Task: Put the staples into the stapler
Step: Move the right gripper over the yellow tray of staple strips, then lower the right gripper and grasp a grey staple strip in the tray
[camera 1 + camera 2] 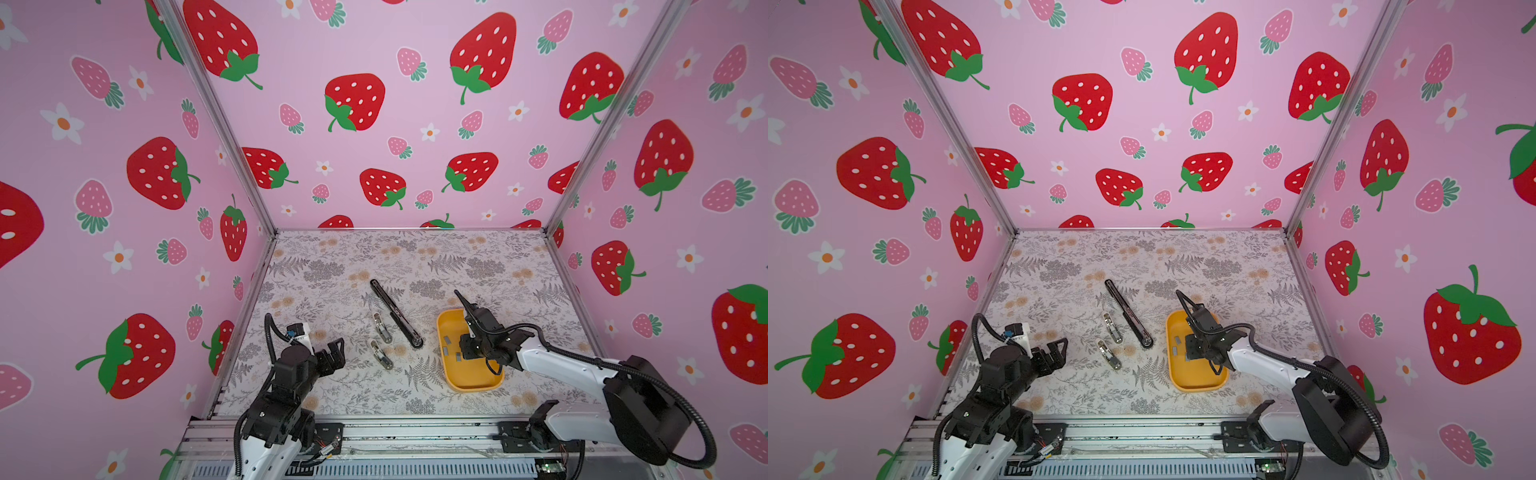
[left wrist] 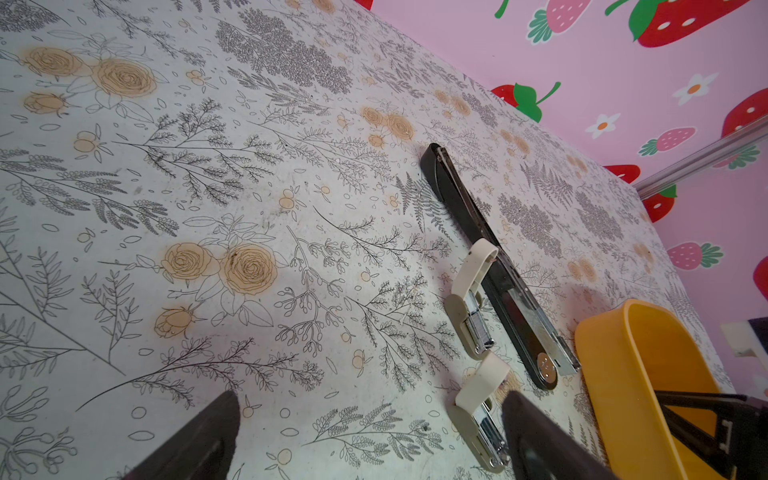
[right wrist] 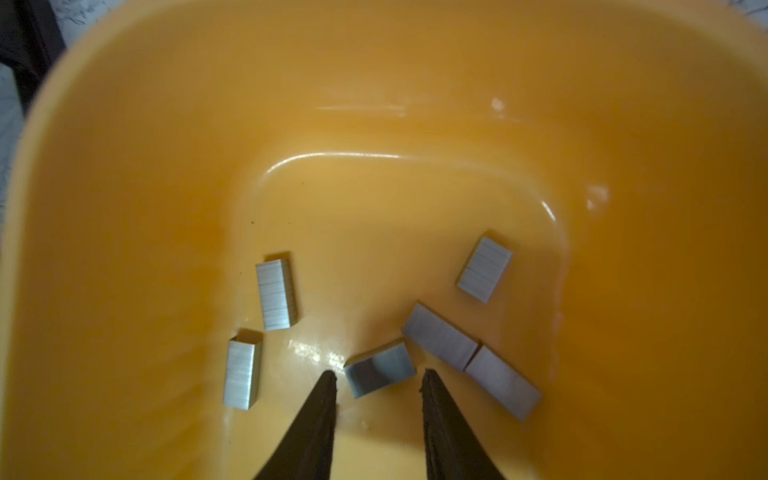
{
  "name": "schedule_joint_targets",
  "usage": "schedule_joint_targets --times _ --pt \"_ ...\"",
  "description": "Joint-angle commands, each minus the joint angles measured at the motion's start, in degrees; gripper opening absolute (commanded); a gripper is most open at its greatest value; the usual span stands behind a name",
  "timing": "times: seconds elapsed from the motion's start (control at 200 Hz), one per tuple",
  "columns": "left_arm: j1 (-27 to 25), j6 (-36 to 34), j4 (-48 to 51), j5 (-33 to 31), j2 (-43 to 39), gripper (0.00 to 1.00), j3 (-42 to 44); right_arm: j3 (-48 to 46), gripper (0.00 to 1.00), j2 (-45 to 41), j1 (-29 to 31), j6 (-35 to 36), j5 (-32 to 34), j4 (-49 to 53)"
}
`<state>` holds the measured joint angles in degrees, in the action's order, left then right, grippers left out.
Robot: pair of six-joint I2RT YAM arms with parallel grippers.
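Fingertips (image 3: 325, 403) on my right gripper (image 3: 377, 372) are straddling, slightly apart, one block of staples (image 3: 386, 368) in the yellow tray (image 3: 124, 166), gripping nothing. I'm judging the next move needs a pinch, then a carry to the nearby stapler (image 1: 395, 314).

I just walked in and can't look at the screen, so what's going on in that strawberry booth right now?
The right gripper is down inside the shallow yellow plastic tray. Its jaws stand open on either side of one short grey metal staple block and have not yet closed on it. Other grey staple strips lie loose nearby in the tray. The long slim black stapler lies opened out on the floral table beside the tray. The left gripper hovers open off to the left, holding nothing.
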<state>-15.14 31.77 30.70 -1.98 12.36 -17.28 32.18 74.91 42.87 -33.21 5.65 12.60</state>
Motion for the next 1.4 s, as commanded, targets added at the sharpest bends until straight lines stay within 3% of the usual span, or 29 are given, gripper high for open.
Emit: schedule_joint_targets --times 0.0,0.515,0.855,1.156,1.391 --pt "-0.31 0.66 0.07 -0.92 -0.63 0.99 0.4 -1.11 0.37 1.52 0.24 -1.72 -0.55 -1.49" --pt "-0.33 0.66 0.05 -0.92 -0.85 1.0 0.47 2.61 0.36 7.44 1.83 -0.65 -0.12 -2.94" --pt "-0.33 0.68 0.15 -0.66 -1.37 0.99 0.49 3.06 0.37 2.77 4.32 -2.39 8.44 3.76" --pt "-0.33 0.57 0.1 -0.39 -1.81 0.99 0.57 1.3 0.37 3.2 5.54 -3.77 6.96 1.99" --pt "-0.33 0.55 0.28 -0.48 -2.16 0.99 0.64 2.17 0.3 6.15 6.56 -3.54 7.1 1.64"
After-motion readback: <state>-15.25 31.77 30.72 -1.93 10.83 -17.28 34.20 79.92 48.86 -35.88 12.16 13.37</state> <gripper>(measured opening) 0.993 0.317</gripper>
